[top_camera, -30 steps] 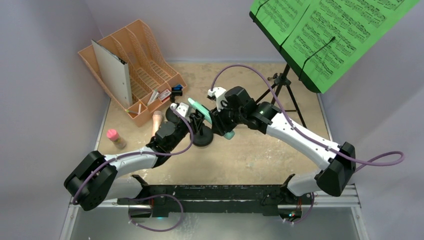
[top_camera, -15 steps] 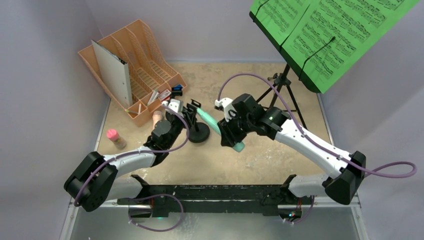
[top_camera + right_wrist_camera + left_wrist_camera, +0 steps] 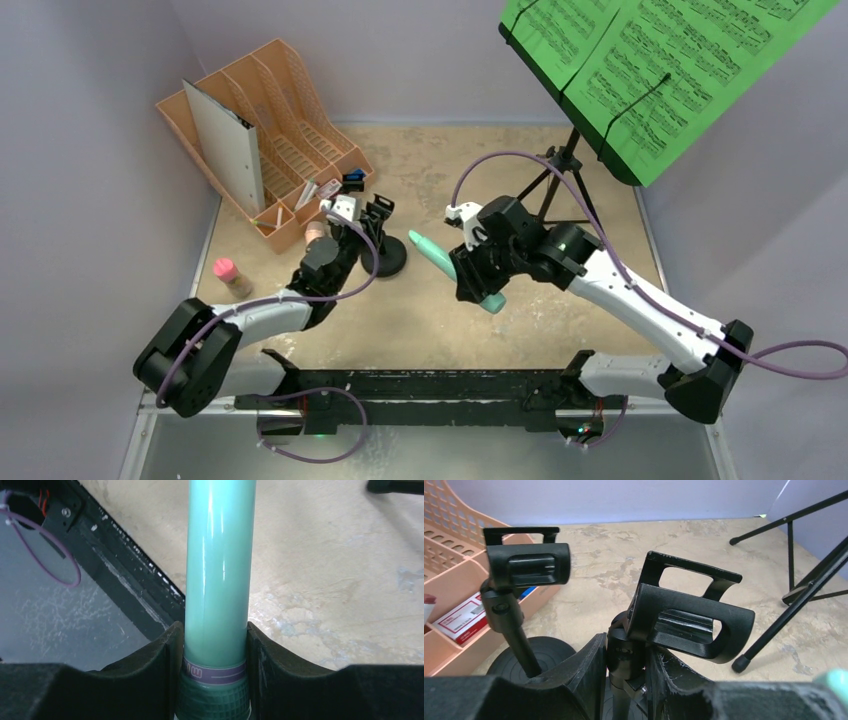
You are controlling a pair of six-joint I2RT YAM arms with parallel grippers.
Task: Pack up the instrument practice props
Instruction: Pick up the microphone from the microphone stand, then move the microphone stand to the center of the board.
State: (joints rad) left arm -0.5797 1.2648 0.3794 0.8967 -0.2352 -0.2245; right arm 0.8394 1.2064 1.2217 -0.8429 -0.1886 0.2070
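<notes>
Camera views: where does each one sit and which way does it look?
Top external: above and behind, looking down on the table; left arm and right arm show.
Left wrist: on the left arm, looking along the left gripper, shut on a clip pole.
Right wrist: looking along the right gripper, shut on the teal microphone.
Shared: top also shows that microphone.

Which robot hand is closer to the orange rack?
Left. The left hand is just beside the orange rack, gripping a clip pole; the right hand is mid-table, holding the teal microphone.
</notes>
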